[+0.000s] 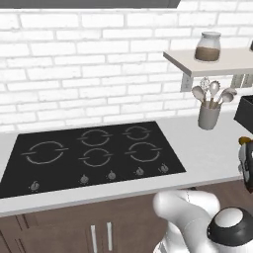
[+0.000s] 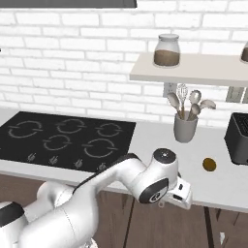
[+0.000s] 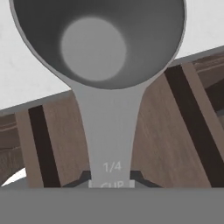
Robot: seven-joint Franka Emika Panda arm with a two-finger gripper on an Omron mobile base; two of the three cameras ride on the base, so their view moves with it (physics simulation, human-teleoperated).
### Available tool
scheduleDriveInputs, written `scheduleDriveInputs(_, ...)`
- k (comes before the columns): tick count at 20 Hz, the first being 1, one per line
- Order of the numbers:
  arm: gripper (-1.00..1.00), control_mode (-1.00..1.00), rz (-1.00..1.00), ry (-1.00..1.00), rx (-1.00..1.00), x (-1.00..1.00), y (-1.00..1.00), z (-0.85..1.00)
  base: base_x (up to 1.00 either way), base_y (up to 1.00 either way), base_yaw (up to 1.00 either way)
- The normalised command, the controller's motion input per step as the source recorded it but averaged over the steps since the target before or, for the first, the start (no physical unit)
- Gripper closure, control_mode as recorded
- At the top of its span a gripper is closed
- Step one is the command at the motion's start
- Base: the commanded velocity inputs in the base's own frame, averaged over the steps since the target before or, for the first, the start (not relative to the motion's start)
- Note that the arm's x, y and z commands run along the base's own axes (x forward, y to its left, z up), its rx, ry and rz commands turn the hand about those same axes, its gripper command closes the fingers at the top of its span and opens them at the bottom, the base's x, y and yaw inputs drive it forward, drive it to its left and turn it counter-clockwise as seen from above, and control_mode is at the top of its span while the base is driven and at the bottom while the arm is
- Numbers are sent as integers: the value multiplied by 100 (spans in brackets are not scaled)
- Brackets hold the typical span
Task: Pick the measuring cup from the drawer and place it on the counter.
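The measuring cup [image 3: 109, 48], a small grey metal cup with a handle stamped "1/4 CUP", looms large in the hand view. My gripper [image 3: 111, 181] is shut on the end of that handle, with the bowl pointing away from the hand. Behind the bowl lies the pale counter [image 3: 22, 78], and under the handle is dark brown wood [image 3: 170, 127] of the drawer or cabinet front; I cannot tell which. In the right base view my hand [image 2: 177, 192] hangs just in front of the counter's [image 2: 155, 140] front edge, right of the cooktop [image 2: 68, 138].
A grey utensil holder [image 2: 186, 127] with spoons and a whisk stands at the back of the counter. A small brown oval object [image 2: 209, 164] lies to its right, near a black appliance [image 2: 238, 138]. A wall shelf [image 2: 193, 68] carries a jar [image 2: 167, 50].
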Motion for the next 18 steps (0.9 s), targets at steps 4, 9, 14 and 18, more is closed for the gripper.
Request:
scheduleDriveInputs(4,100,-100,1,15,0,100,26,4,0,0,0)
scheduleDriveInputs(9,100,-100,0,12,0,100,23,0,0,0,0)
scheduleDriveInputs(14,100,-100,4,6,0,88,12,-31,0,0,0)
scheduleDriveInputs(18,100,-100,3,-3,0,39,0,-68,0,0,0)
